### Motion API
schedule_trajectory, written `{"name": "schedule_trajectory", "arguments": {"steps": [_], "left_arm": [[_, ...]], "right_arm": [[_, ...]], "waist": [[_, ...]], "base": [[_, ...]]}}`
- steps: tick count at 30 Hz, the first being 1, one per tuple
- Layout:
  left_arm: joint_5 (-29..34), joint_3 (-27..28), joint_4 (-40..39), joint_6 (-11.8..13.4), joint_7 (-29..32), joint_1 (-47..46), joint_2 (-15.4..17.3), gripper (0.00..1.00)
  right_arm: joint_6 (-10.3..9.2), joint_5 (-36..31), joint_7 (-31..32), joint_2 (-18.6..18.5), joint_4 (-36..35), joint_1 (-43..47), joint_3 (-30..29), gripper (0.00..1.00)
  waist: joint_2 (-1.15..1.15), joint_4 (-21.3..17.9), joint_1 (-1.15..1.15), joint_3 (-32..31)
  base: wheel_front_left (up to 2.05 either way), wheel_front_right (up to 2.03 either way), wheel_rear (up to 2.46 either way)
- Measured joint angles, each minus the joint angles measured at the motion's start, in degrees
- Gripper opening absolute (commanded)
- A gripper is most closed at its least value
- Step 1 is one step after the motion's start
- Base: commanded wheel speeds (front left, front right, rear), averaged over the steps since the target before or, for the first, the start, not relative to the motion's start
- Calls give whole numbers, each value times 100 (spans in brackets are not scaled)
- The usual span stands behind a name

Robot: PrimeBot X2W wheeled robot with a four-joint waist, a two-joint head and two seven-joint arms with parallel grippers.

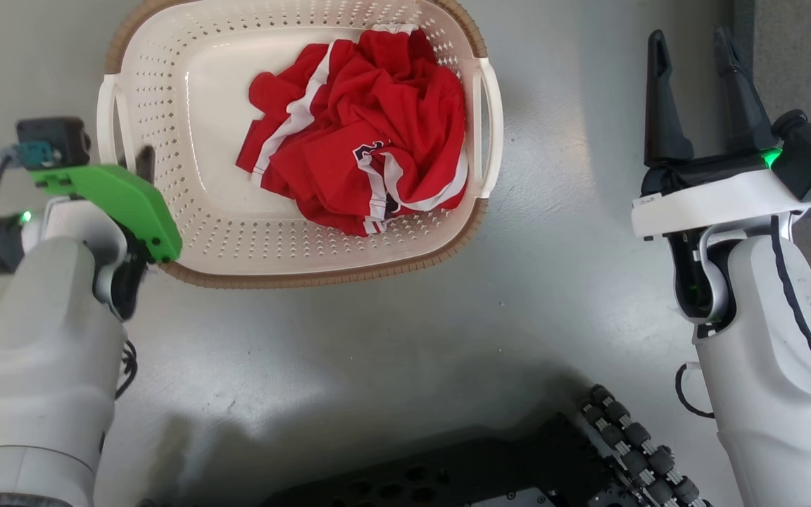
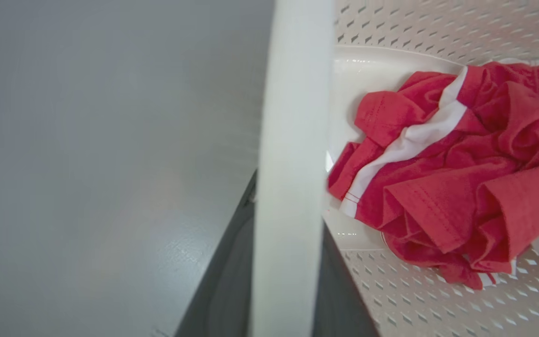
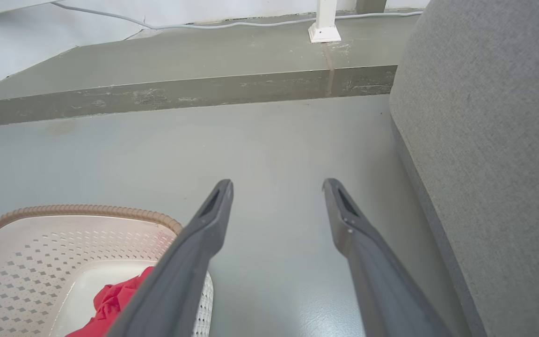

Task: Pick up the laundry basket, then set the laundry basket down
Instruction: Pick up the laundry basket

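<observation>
2 claws show here. The laundry basket (image 1: 272, 246) is in front of the robot, a bit to its left, over the gray floor (image 1: 377, 352). I cannot tell if the basket rests on the floor or hangs just above it. It stands level with its open side up. A crumpled red shirt (image 1: 377, 127) with white stripes lies inside, nearer the right side.

The left claw (image 1: 143, 165) is at the basket's left handle (image 1: 104, 120). In the left wrist view the white handle (image 2: 293, 140) runs up the middle, very close. The dark fingers (image 2: 222, 290) show on both sides of it. This claw is squeezing the handle.

The right claw (image 1: 690, 42) is open, with its 2 fingers spread apart and nothing between them. It is well to the right of the basket and apart from the right handle (image 1: 493, 127). In the right wrist view this claw (image 3: 277, 183) points over bare floor, and a big gray cloth-covered thing (image 3: 494, 140) stands just to its right.
</observation>
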Motion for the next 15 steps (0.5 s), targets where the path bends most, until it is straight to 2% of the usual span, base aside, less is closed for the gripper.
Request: {"name": "schedule_trajectory", "arguments": {"steps": [4,5,6,7,8,15], "left_arm": [[-114,-16,112,-1,33,5,-34,0],[-131,-19,118,-2,55,3,-34,4],[-131,-23,123,-5,55,3,-35,40],[-134,-23,130,-8,55,3,-42,52],[-141,-31,134,-8,55,3,-46,100],[-179,-74,116,-51,-80,-5,-144,100]], "right_arm": [[42,-22,0,1,13,-1,-13,100],[43,-45,0,2,15,-1,-14,100],[43,-47,0,2,18,-1,-14,100],[47,-48,0,2,22,-1,-18,100],[52,-48,0,2,25,-1,-21,100],[57,-49,0,2,68,-1,-66,100]], "waist": [[0,8,0,-11],[0,10,0,-13],[0,12,0,-16],[0,13,0,-18],[0,15,0,-20],[0,37,0,-35]], "base": [[0,0,0],[0,0,0],[0,0,0],[0,0,0],[0,0,0],[0,0,0]]}}
